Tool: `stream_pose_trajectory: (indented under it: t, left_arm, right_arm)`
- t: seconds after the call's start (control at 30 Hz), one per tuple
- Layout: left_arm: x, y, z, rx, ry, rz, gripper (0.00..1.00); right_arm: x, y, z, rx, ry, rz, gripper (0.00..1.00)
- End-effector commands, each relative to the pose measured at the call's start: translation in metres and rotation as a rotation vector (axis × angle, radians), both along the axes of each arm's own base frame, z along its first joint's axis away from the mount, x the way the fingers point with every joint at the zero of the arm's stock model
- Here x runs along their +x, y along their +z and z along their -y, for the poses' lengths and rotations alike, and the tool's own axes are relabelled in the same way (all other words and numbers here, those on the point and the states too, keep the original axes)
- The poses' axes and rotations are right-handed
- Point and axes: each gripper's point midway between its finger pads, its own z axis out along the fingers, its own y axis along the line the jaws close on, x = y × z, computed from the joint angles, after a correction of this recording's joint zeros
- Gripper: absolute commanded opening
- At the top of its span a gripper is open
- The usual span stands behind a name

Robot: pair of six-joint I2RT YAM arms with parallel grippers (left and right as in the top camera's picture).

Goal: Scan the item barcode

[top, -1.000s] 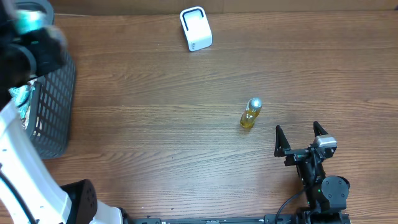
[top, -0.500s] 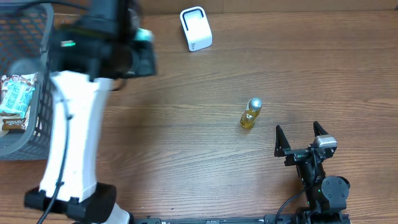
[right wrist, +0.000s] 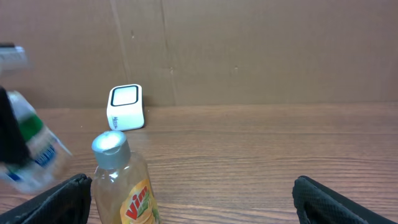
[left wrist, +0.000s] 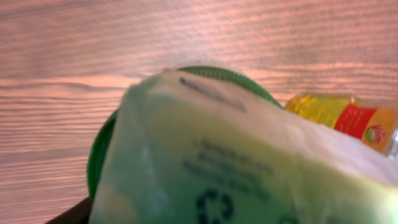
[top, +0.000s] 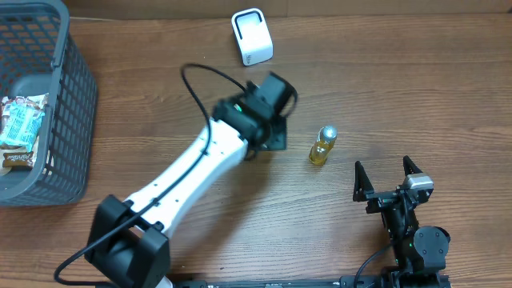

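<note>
Although the overhead view hides it under the arm, the item (left wrist: 236, 155) is gripped in the left tool (top: 270, 120) above the middle of the wood-grain bench (top: 160, 88). It fills the left wrist view: a pale, translucent plastic skin with blurred dark print and a recycling mark, backed by a round green rim. The right wrist view shows it as a blurred white, green and blue shape at 9 o'clock.

At 3 o'clock of that tool, near but apart, a small Vim bottle (top: 322, 146) stands upright, with clear plastic, yellow liquid and a silver cap. The white, boxy barcode scanner (top: 252, 36), its face outlined in dark with rounded corners, sits at 12 o'clock by the bench's far edge. A dark grey mesh basket (top: 76, 120) at 9 o'clock holds crinkled snack packets (top: 20, 128). The right tool (top: 382, 166) rests at 4 o'clock, its jaws spread wide with nothing between them.
</note>
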Motion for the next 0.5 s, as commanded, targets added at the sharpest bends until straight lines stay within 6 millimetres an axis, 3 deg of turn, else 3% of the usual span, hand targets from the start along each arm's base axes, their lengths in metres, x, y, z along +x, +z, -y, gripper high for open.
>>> stream_pose_trajectory:
  t: [0.0, 0.2, 0.47]
  left_arm:
    - [-0.007, -0.011, 0.007, 0.016, 0.078, 0.055, 0.64]
    - [-0.021, -0.026, 0.019, 0.025, 0.075, 0.071, 0.65]
    - [-0.028, -0.037, 0.015, 0.041, 0.080, 0.050, 0.65]
  right_arm:
    - [0.000, -0.003, 0.002, 0.004, -0.008, 0.000, 1.00]
    - [0.000, -0.003, 0.002, 0.005, -0.008, 0.000, 1.00]
    - [0.000, -0.003, 0.002, 0.005, -0.008, 0.000, 1.00]
